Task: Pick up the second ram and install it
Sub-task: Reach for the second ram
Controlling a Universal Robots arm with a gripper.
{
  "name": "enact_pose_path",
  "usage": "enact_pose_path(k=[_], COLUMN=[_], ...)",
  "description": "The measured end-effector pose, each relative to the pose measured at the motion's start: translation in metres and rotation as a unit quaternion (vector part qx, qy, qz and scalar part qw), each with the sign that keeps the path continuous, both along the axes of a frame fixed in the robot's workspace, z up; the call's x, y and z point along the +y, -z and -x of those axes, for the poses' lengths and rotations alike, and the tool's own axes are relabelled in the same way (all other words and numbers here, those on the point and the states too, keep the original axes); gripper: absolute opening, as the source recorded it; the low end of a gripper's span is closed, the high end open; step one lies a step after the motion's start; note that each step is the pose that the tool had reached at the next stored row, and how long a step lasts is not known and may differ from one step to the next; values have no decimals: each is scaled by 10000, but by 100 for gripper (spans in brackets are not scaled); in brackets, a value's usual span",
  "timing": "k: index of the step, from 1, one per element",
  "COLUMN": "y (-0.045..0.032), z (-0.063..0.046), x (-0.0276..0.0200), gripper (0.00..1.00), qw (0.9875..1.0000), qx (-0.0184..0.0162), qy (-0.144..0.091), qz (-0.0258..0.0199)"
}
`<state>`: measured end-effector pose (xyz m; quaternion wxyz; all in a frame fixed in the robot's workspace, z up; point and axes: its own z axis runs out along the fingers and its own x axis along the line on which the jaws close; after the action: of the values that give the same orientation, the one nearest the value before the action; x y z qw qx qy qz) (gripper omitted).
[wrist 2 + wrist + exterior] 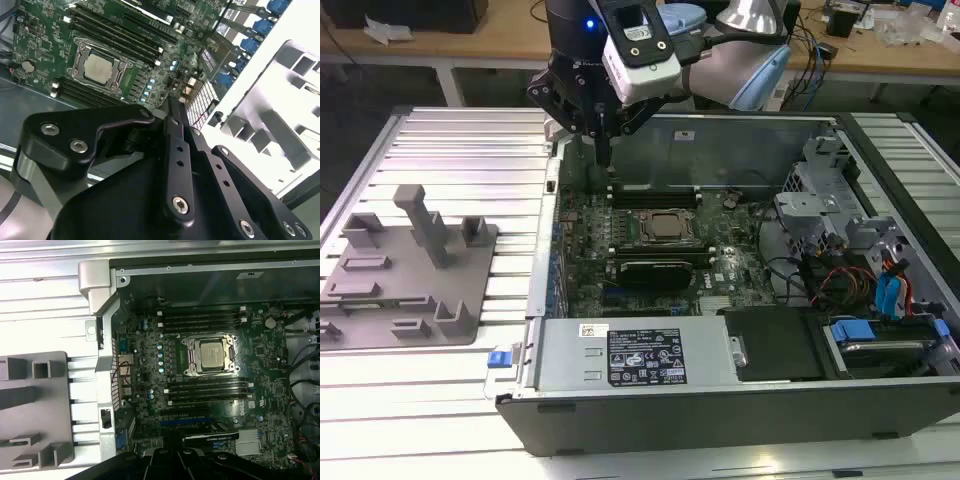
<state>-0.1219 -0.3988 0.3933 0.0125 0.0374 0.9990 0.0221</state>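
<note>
Gripper [603, 155], upper left of the exterior view, hangs over the open computer case [720, 415], fingers pressed together with nothing visibly pinched. Whether the second ram sits among the slot strips [202, 320] flanking the processor socket [210, 354] cannot be told. A grey fixture [400, 270] lies at the left.

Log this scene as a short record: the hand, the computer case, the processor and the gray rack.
Hand: above the open case, over the board's end on the exterior view's left
Case: lid off, lying on the slatted table
Processor: mid-board, black slot rows either side
Gray rack: on the table, beside the case on the exterior view's left
</note>
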Motion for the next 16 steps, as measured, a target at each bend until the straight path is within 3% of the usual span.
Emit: enact_pose_path(k=[7,16], y=[0,5], z=[10,149], x=[0,0], gripper=[8,8], qw=[10000,10000], qx=[0,-2], qy=[2,0], qz=[0,0])
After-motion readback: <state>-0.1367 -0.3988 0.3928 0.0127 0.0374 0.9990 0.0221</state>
